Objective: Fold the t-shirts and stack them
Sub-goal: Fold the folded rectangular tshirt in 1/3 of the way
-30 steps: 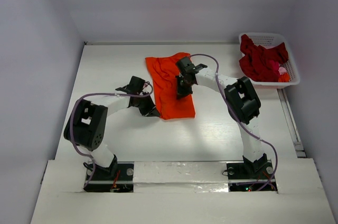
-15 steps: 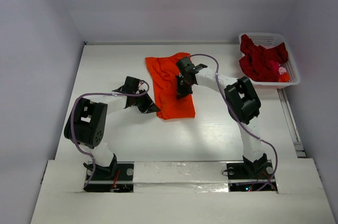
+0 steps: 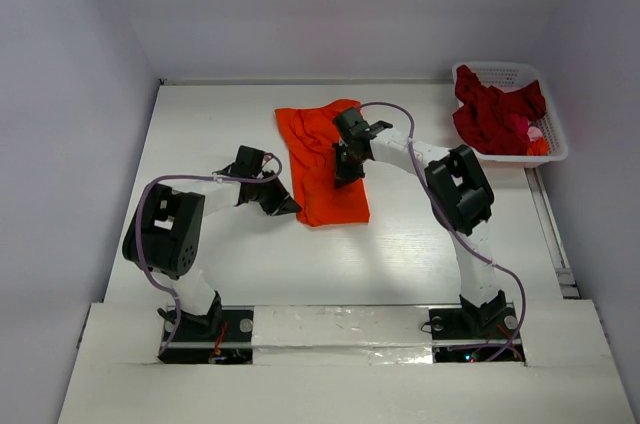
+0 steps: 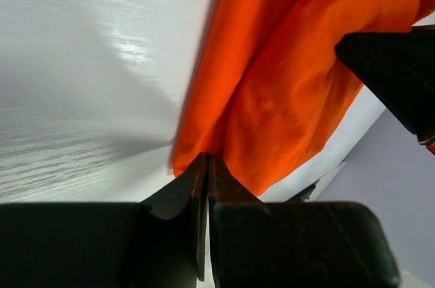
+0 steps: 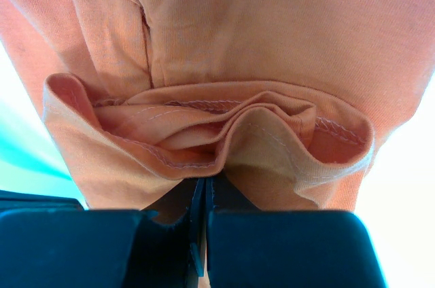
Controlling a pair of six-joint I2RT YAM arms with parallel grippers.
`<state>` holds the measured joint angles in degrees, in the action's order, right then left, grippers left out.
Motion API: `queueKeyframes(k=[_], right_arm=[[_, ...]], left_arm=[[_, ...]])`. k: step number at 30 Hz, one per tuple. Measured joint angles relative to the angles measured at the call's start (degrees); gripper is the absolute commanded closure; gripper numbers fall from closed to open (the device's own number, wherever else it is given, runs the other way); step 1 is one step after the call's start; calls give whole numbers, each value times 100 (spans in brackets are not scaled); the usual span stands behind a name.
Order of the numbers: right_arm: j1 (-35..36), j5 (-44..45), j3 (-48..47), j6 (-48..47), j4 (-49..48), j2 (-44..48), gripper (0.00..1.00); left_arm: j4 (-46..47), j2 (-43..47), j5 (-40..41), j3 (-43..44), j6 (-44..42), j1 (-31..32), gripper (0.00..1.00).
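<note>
Bases of both arms (image 3: 200,329) sit bolted at the near edge of the white tabletop (image 3: 220,124), nearer than the orange t-shirt (image 3: 312,134) and set to either side of it.

Next out, the left pincer (image 3: 287,206) lies low at the orange t-shirt's near left corner. In the left wrist view this pincer (image 4: 207,160) is closed, its two fingers pressed flat together, with their tips right against the shirt's edge (image 4: 285,98). Whether any hem is caught between them I cannot tell.

The orange t-shirt lies in the middle of the tabletop, partly folded into a long strip that runs from near to far, with a wider part spreading left at its far end.

The right pincer (image 3: 345,172) is down on the orange t-shirt, on the right side of the strip about halfway along it. The right wrist view shows this pincer (image 5: 205,185) closed on a bunched fold of stitched hem, the cloth (image 5: 238,43) puckered up just over the fingertips.

Farthest, to the right of the orange t-shirt and well apart from it, a white lattice basket (image 3: 500,72) stands in the far right corner of the tabletop. Dark red t-shirts (image 3: 495,114) are heaped in it, crumpled, one draped over its left rim.
</note>
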<state>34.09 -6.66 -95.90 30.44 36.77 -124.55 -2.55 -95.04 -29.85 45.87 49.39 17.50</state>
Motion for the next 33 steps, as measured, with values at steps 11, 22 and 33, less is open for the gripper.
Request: queueKeyframes(k=[11, 22, 33], right_arm=[[0, -2, 0, 2, 0, 0, 100], [0, -2, 0, 2, 0, 0, 100], [0, -2, 0, 2, -2, 0, 100]], left_arm=[[111, -87, 140, -197, 24, 0, 100], [280, -164, 118, -177, 72, 2, 100], [48, -168, 168, 24, 52, 13, 100]])
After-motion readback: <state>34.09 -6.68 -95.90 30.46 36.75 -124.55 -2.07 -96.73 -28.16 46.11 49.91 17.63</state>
